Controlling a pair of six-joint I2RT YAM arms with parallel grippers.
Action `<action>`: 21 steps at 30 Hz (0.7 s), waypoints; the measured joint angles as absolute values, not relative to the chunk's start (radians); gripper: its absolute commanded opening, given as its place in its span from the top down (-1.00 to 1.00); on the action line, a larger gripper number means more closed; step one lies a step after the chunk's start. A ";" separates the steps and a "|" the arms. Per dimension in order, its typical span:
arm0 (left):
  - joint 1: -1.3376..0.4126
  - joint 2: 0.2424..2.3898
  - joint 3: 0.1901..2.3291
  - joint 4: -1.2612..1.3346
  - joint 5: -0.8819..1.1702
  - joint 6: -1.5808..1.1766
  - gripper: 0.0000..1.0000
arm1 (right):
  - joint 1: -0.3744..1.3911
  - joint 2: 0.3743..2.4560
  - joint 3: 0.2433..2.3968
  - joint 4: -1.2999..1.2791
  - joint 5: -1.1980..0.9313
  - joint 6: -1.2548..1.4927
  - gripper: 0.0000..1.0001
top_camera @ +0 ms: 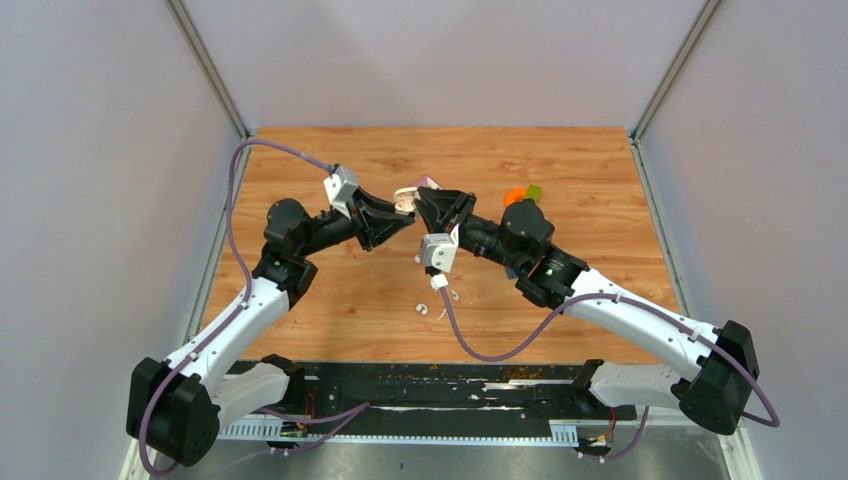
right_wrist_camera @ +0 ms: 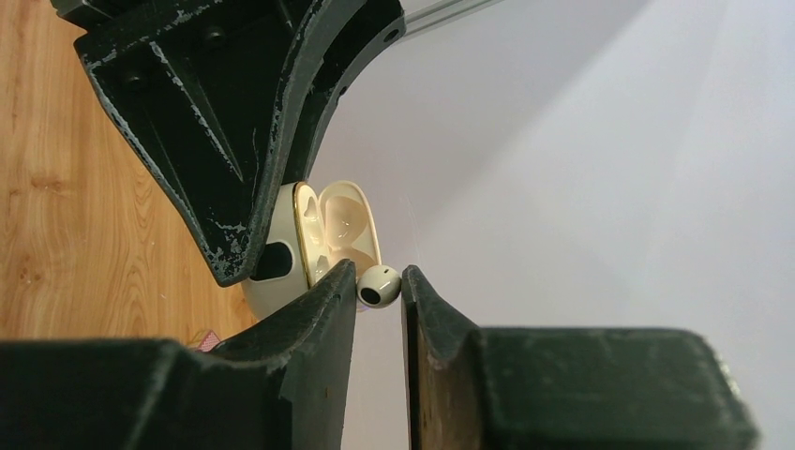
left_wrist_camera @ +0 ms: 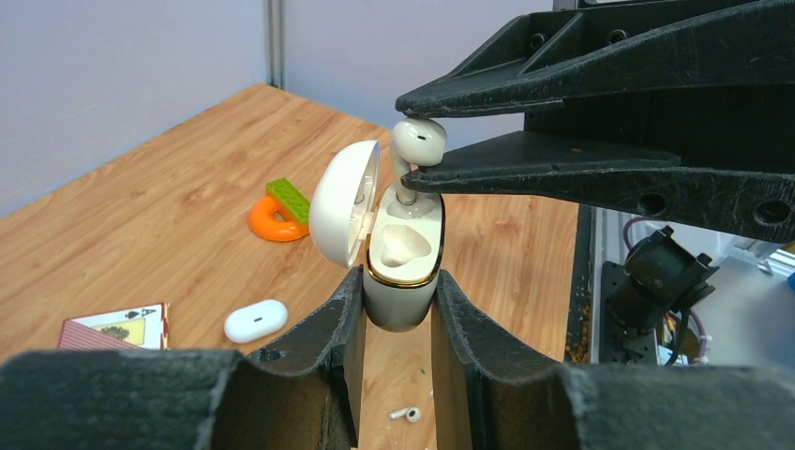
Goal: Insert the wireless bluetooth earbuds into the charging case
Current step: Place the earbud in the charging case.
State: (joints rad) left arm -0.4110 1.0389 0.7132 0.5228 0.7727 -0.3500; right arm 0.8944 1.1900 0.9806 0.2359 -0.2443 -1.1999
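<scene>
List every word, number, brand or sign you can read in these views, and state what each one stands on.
"A", with a small dark suit mark beside it: on the top face of the playing-card pack on the table, left wrist view. The rest of its print is too small to read.
Charging case, earbud, white oval object: no readable marking.
Top and right wrist views: no text legible.

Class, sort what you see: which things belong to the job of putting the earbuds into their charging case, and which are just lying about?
Belonging to the job: charging case, lid open, gripped by the left pincer; earbud in the right pincer, over the case; second earbud, on the table.
Lying about: orange ring; green brick; white oval pebble; card box.
</scene>
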 measured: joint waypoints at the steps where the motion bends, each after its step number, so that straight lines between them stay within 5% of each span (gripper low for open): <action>1: -0.411 1.039 0.713 0.523 0.772 -0.350 0.99 | 0.894 1.190 0.981 0.236 -0.245 -1.200 0.49; 17: -0.411 1.038 0.706 0.529 0.761 -0.347 0.99 | 0.894 1.190 0.989 0.200 -0.263 -1.199 0.44; 21: -0.411 1.038 0.700 0.529 0.759 -0.345 0.99 | 0.894 1.190 0.991 0.193 -0.263 -1.198 0.22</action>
State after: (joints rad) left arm -0.4110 1.0378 0.7002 0.5289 0.7593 -0.3447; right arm 0.8944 1.1900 0.9909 0.1932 -0.2626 -1.1976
